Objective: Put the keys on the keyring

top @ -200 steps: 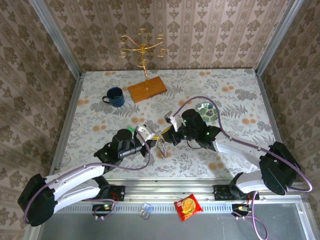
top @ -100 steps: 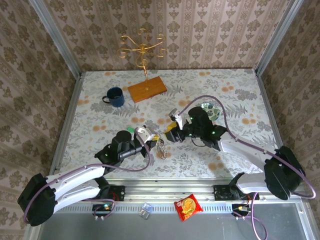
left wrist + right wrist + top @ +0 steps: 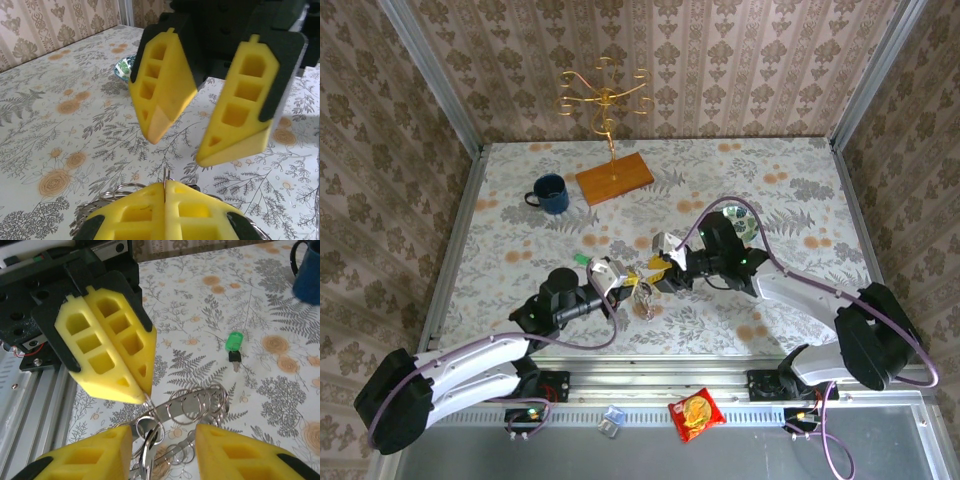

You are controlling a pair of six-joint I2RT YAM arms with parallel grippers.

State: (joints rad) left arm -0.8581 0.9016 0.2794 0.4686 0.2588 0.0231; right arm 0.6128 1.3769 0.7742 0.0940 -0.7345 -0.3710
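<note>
Floral tabletop (image 3: pixel 800 170): left end effector (image 3: pixel 165 186) clamped on keyring (image 3: pixel 192 407); right end effector (image 3: pixel 162 432) jaws wide, beside it.

Arms: I count two, the left arm (image 3: pixel 470 355) and the right arm (image 3: pixel 800 290).
Grippers: two, the left gripper (image 3: pixel 622 273) and the right gripper (image 3: pixel 658 268).
Green-headed key (image 3: pixel 233 342): one that I can make out.
Linked metal rings (image 3: pixel 194 402): one bunch, too tangled for me to count singly.
Blue mug (image 3: pixel 551 193): one.
Gold jewellery stand (image 3: pixel 605 99): one.
Patterned dish (image 3: pixel 123 68): one.
Red snack packet (image 3: pixel 696 414): one.
Small clear wrapper (image 3: pixel 611 420): one.
</note>
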